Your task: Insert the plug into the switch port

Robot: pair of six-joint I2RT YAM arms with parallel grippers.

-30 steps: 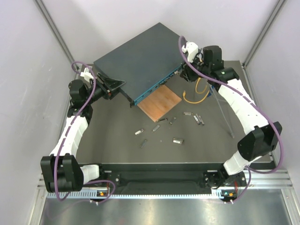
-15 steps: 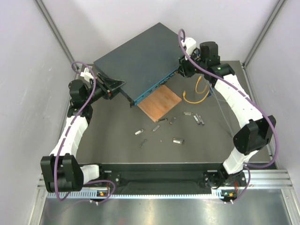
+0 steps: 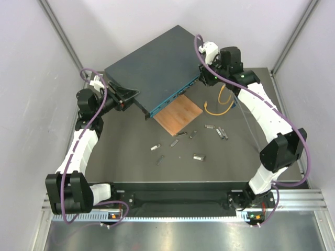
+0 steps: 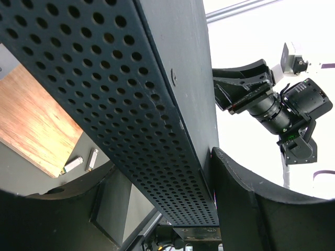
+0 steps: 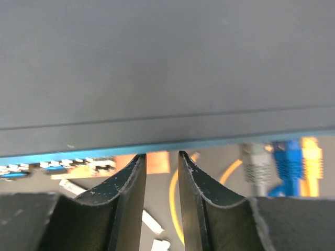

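The right pincer (image 5: 159, 155), narrowly parted and empty, has moved up beside the switch (image 3: 152, 68), which the left pincer (image 3: 134, 95) clamps, so insertion cannot begin.

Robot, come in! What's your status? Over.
Left gripper clamped on switch. Right gripper empty, jaws slightly apart, over switch's front edge. Yellow cable loose on table. Wooden square beside the port face.
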